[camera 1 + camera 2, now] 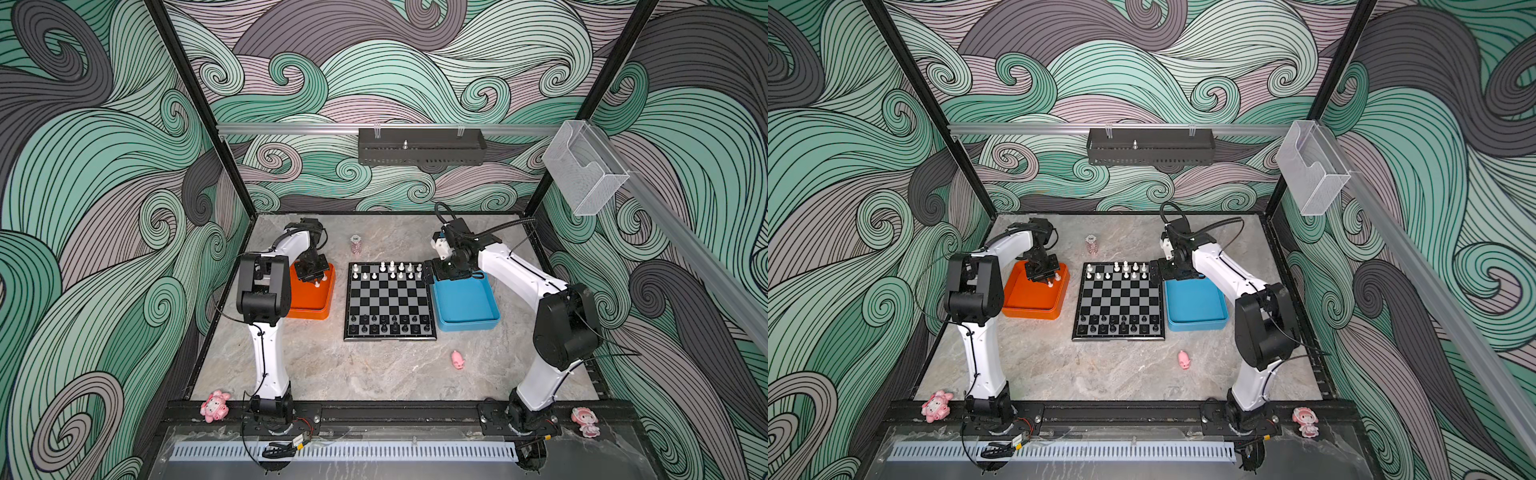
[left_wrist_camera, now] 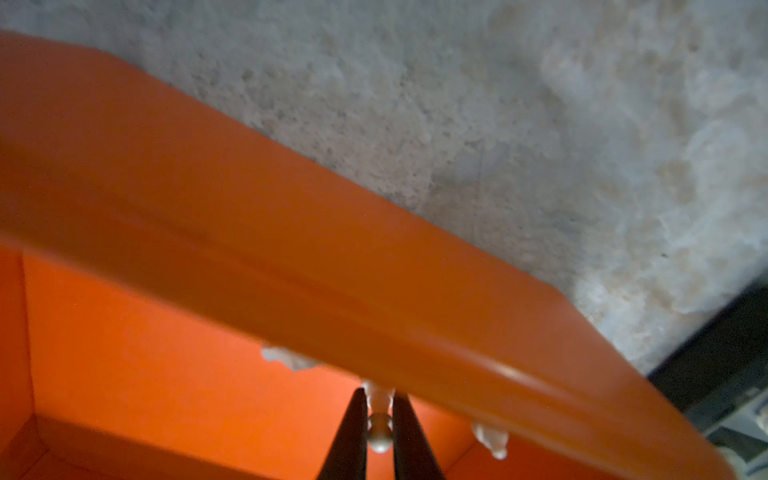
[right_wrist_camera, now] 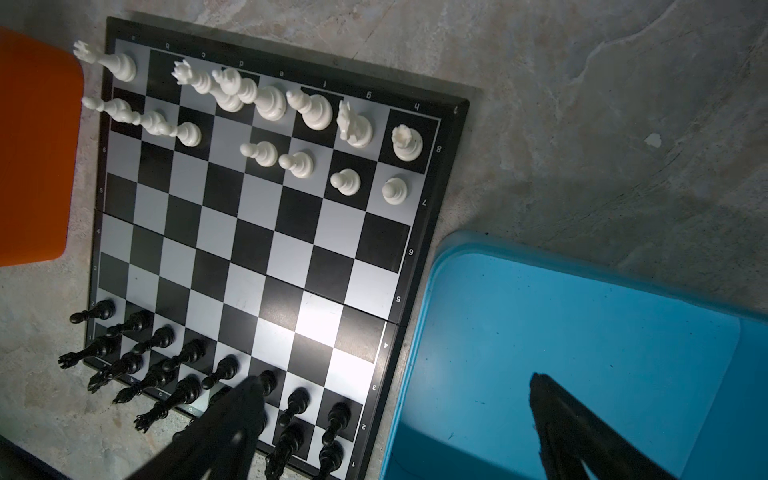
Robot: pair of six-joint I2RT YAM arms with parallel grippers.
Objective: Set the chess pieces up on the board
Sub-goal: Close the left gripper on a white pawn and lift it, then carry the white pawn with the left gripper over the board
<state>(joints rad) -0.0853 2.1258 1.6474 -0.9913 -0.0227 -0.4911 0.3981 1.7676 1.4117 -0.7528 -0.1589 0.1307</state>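
Down in the orange tray, the left claw pinches a white pawn by its head, two more white pieces near it. Alongside, the right claw hangs spread wide over the edge of the board and the blue tray.

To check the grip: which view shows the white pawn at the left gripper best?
Left wrist: the white pawn sits close-up between the left gripper's fingers. Both top views show tiny specks; right wrist misses it.

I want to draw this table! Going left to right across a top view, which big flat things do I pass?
Orange plastic tray → square black-and-grey chessboard → blue plastic tray.
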